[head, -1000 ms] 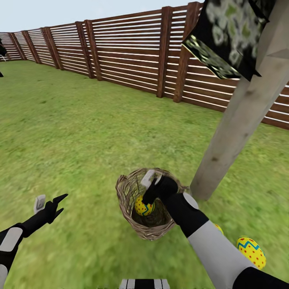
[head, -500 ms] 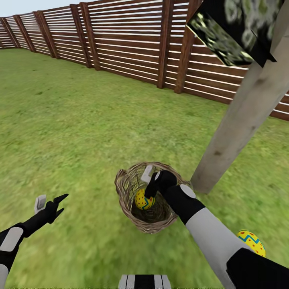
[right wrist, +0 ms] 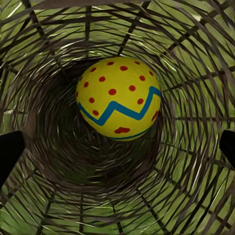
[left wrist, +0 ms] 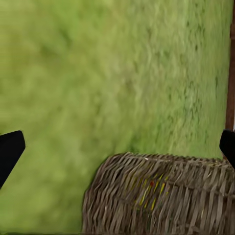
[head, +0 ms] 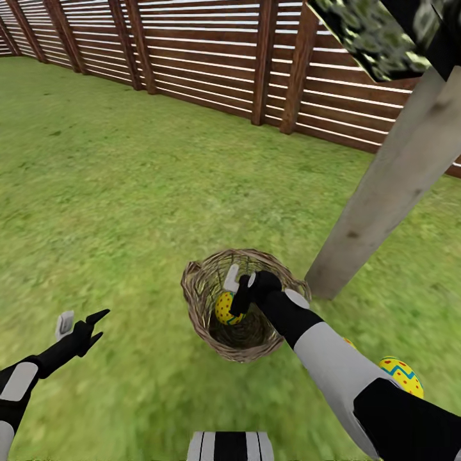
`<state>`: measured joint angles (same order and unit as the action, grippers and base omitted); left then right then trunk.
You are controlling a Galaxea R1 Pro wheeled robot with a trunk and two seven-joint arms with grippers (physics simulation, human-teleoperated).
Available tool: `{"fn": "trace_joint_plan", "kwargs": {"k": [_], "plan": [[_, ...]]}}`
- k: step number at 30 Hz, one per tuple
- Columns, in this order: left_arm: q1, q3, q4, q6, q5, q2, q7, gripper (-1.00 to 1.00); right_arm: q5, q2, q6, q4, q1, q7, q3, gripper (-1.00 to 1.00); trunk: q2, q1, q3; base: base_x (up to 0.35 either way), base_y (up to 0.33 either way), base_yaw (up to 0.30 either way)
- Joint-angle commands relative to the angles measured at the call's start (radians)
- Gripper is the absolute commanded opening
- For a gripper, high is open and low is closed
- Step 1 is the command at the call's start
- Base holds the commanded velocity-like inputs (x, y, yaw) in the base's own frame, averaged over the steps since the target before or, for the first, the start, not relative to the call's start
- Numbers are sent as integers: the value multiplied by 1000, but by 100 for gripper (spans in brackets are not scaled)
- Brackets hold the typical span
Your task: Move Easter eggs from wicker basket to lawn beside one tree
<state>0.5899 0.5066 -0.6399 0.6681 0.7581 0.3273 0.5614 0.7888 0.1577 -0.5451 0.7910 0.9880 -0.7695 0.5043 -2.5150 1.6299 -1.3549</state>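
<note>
One yellow Easter egg with red dots and a blue zigzag band (right wrist: 118,99) lies in the bottom of the small round open-woven brown-grey wicker basket (head: 198,301), which stands on the mottled green lawn (head: 128,192) just beside the straight pale grey-beige tree trunk (head: 378,192). A second egg of the same pattern (head: 401,376) rests on the grass near that trunk, partly hidden by the right arm. The step in hand looks like fetching the egg left in the basket. The right gripper (head: 238,289) hangs in the basket's mouth over the egg, jaws spread and holding nothing. Next it likely needs to go deeper, straddle the egg and close. The left gripper (head: 80,323) hovers apart, jaws spread and empty.
</note>
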Motion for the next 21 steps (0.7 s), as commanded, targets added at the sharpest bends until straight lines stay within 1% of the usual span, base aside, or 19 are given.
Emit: {"fn": "trace_joint_plan", "kwargs": {"k": [1, 7, 13, 15, 17, 19, 21], "plan": [[1, 3, 0, 7, 3, 0, 2, 100, 8, 0, -1, 1, 1, -7, 1, 100, -1, 0, -5, 0, 0, 0], [1, 3, 0, 7, 3, -1, 2, 100, 9, -1, 2, 17, 0, -6, 0, 100, -2, 3, -28, 0, 0, 0], [1, 3, 0, 6, 3, -1, 2, 100, 12, -1, 0, 33, 1, 10, -3, 100, -3, 6, -51, 0, 0, 0], [1, 3, 0, 7, 3, -1, 2, 100, 12, -1, -2, 40, 1, 32, -20, 100, -4, 6, -59, 0, 0, 0], [1, 3, 0, 6, 3, -1, 2, 100, 11, 0, -3, 41, 1, 97, -56, 100, -4, 7, -67, 0, 0, 0], [1, 3, 0, 6, 3, -1, 2, 100, 10, 1, -5, 38, 2, 138, -66, 100, -5, 8, -74, 0, 0, 0], [1, 3, 0, 6, 3, -1, 2, 100, 8, 1, -7, 32, 10, 161, -70, 100, -5, 9, -82, 0, 0, 0]]}}
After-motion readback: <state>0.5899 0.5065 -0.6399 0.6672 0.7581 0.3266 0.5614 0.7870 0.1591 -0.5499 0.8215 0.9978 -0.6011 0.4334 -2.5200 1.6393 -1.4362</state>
